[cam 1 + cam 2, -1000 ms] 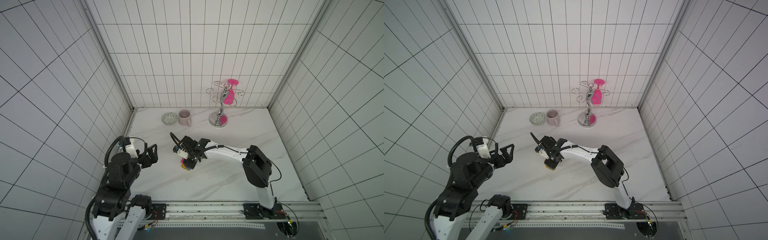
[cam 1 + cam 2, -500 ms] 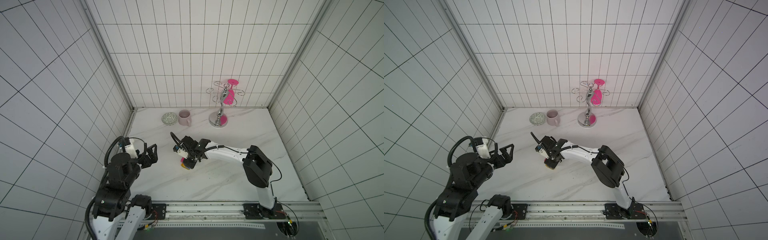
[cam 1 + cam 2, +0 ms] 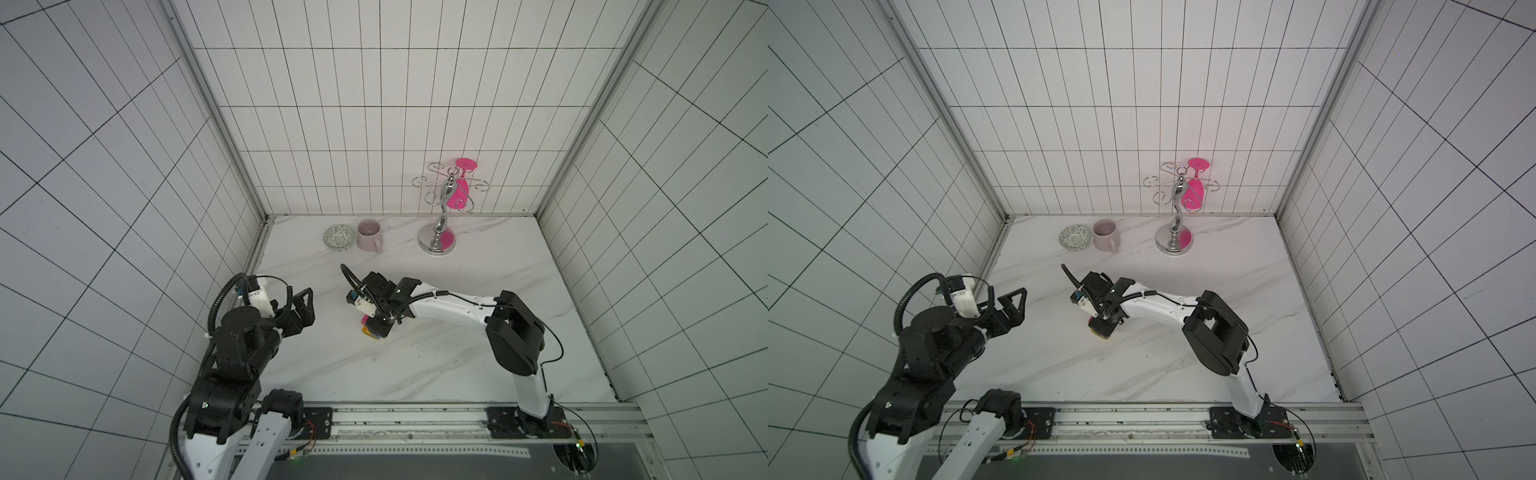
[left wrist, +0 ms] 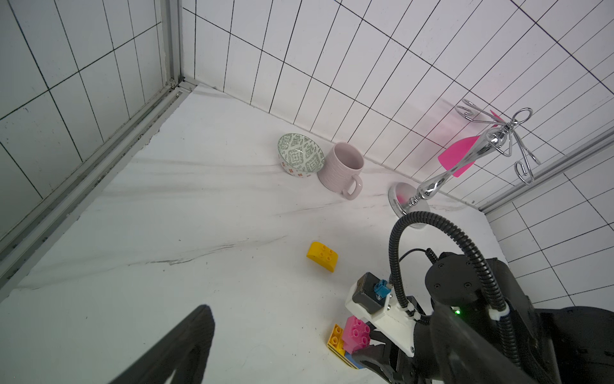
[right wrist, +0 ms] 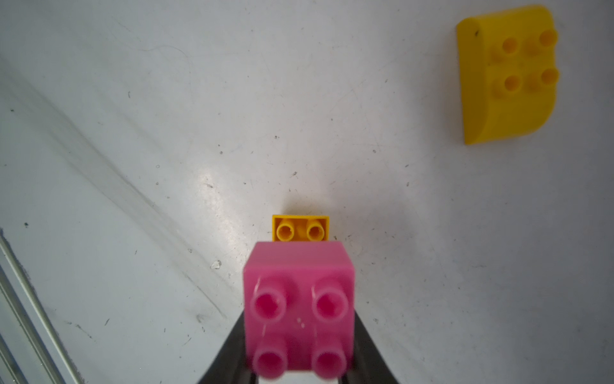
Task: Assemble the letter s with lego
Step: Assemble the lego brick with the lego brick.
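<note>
Right jaws pinch narrow on the pink brick (image 5: 299,299), stacked over a yellow brick (image 5: 300,227) on the worktop (image 3: 415,365); the blue brick (image 4: 353,361) is a mere sliver, mostly hidden beneath. A spare yellow brick (image 4: 322,256) lies loose nearby. Left jaws gape wide, well apart

The stacked bricks (image 4: 352,335) are pink, yellow and blue; the bowl (image 4: 300,154) is green-patterned, the mug (image 4: 342,169) pale pink.
</note>
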You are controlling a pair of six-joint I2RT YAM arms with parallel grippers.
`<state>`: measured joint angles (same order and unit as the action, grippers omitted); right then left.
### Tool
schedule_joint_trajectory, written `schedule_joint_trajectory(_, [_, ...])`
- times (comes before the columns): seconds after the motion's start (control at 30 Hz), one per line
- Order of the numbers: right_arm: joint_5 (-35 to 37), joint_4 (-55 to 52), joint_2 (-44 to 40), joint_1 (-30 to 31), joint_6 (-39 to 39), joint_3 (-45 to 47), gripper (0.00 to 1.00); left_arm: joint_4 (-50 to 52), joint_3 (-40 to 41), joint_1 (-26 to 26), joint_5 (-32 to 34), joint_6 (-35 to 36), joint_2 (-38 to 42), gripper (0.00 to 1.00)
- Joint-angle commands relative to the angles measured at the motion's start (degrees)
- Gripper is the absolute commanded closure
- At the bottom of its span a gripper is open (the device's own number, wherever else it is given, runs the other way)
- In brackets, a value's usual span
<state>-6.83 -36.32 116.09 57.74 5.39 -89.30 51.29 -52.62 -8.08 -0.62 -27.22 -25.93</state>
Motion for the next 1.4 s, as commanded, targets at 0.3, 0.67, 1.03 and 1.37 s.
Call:
schedule_joint_trajectory(0.3, [4.85,-2.84,4.58,-0.55,-1.43,3.91,0.90,-0.38,0.85,0.26,0.90,0.04,0.45,0.01])
schedule_joint_trajectory(0.67, [6.82,-2.97,2.96,-0.48,-1.08,2.99,0.67,-1.28,1.11,0.21,0.82,0.86,0.09,0.01])
schedule_joint_trajectory(1.03, [7.88,-2.32,0.25,-0.54,-0.38,3.01,0.47,-1.28,1.56,0.23,0.62,0.42,0.01,0.01])
schedule_joint_trajectory(1.37, [5.96,-1.40,-6.51,-0.81,0.23,5.15,0.28,-1.35,1.16,0.31,0.46,0.50,-0.76,0.01])
